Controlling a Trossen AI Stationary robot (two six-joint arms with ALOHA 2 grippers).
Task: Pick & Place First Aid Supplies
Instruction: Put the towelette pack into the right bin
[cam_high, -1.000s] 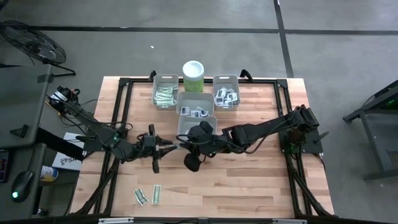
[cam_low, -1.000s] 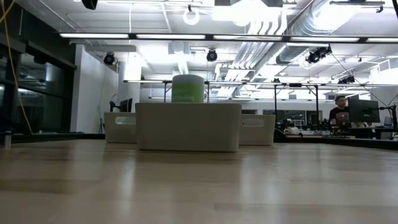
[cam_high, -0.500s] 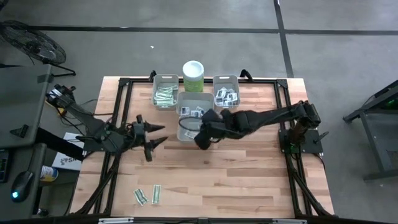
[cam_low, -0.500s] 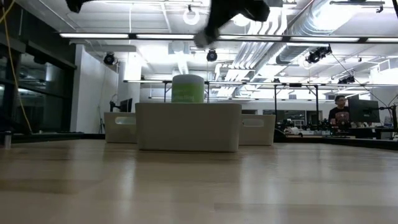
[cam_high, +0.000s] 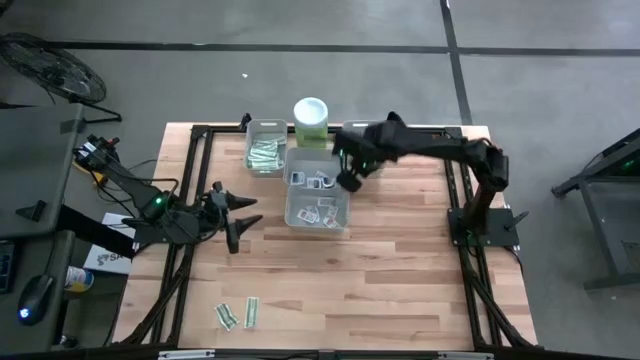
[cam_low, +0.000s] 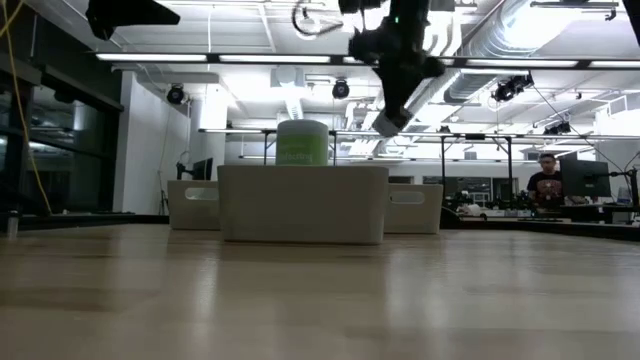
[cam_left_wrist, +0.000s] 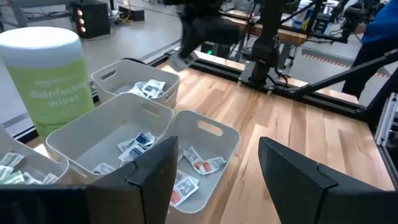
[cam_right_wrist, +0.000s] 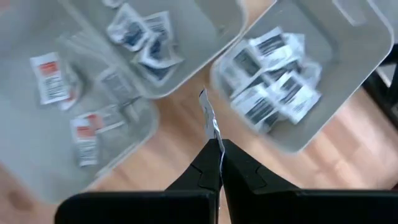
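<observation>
My right gripper (cam_high: 348, 180) hangs above the table between the middle bin (cam_high: 312, 170) and the far right bin (cam_right_wrist: 323, 56). It is shut on a small flat packet (cam_right_wrist: 209, 115) that shows edge-on. The far right bin holds white packets with dark print (cam_right_wrist: 273, 87). My left gripper (cam_high: 240, 222) stands open above the bare table, left of the near bin (cam_high: 318, 210), with nothing between its fingers (cam_left_wrist: 155, 171). Green-white strips (cam_high: 264, 153) lie in the far left bin. Two more strips (cam_high: 238, 315) lie flat near the table's near left corner. My right gripper pinches one end of the thin packet (cam_right_wrist: 215, 138) between its two fingertips. The fingers point down from above. The rest of the packet sticks out past the fingertips, lifted clear above the strip of table between the two bins.
A tall pale green canister with a white lid (cam_high: 311, 120) stands behind the bins at the far edge. A dark frame (cam_high: 200, 140) runs around the tabletop. The near half of the table (cam_high: 380, 290) is mostly bare wood.
The two grippers were close together by the near bin. My left gripper has opened and drawn back toward the table's left edge. My right gripper, staying shut, has swung toward the far right and now hangs by the far bins with the packet.
</observation>
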